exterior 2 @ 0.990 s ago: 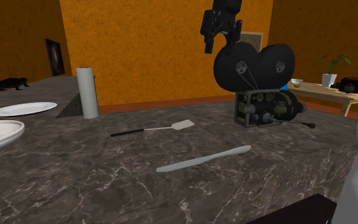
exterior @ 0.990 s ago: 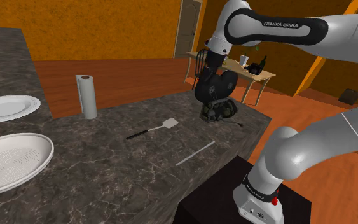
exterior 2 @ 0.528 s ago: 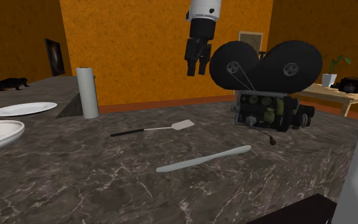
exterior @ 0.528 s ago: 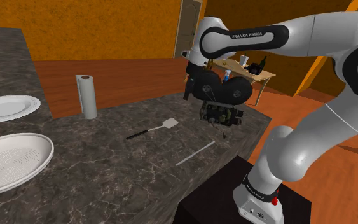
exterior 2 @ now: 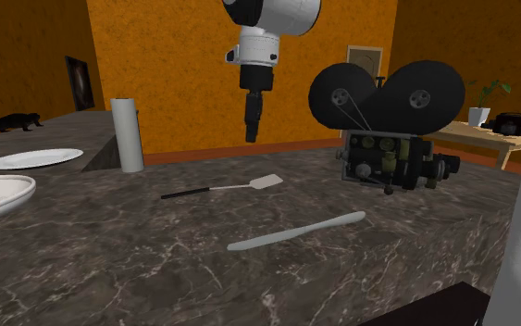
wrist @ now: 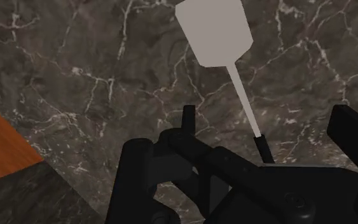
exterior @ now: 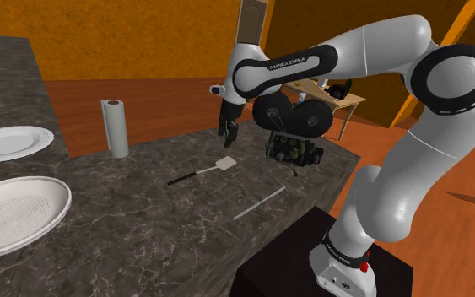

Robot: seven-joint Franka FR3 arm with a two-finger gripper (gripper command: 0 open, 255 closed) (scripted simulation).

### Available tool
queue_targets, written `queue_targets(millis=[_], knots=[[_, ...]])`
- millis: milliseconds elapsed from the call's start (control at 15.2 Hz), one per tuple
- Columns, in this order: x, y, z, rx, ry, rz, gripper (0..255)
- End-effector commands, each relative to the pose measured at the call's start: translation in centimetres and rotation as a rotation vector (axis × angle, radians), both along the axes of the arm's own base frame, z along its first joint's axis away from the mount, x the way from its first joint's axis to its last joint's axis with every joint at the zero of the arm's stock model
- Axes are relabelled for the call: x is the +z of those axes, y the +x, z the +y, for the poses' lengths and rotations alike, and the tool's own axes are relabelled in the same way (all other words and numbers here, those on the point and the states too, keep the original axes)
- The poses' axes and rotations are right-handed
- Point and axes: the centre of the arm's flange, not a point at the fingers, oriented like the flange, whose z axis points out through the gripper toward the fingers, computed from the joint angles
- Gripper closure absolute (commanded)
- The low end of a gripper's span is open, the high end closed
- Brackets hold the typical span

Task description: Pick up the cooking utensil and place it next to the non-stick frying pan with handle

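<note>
A spatula (exterior: 200, 172) with a pale square blade and a thin dark handle lies flat on the dark marble counter (exterior: 143, 228). In the second exterior view the spatula (exterior 2: 217, 189) lies mid-counter. My gripper (exterior: 227, 135) hangs in the air above the blade end, pointing down, and touches nothing. Seen edge-on, the gripper (exterior 2: 252, 130) is well above the counter. In the wrist view the gripper (wrist: 241, 156) stands open with nothing between its fingers, and the spatula blade (wrist: 212, 32) lies just beyond them.
A long grey knife-like utensil (exterior: 259, 203) lies nearer the counter's front edge. A black film camera (exterior: 293, 126) stands just right of the gripper in the shoulder view. A paper towel roll (exterior: 116, 128) and two white plates (exterior: 12, 142) (exterior: 16, 215) are at the left.
The arm has swung from beside the film camera toward the shoulder view's left, ending over the spatula's blade. The film camera turned somewhat on the counter. The fingers stayed open.
</note>
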Motion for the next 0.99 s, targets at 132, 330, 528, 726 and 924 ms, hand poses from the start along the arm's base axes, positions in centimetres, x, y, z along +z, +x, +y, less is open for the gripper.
queue_targets(millis=[132, 330, 528, 726, 924], knots=[[-3.7, 1.3, 3.7, 0.226, -0.011, -0.003, 0], [-6.5, 1.9, 6.7, 0.391, -0.020, -0.004, 0], [-7.8, 1.9, 7.1, 0.408, -0.020, -0.004, 0], [-9.4, 2.0, 7.2, 0.408, -0.020, -0.004, 0], [-10.7, 2.0, 7.3, 0.408, -0.020, -0.004, 0]])
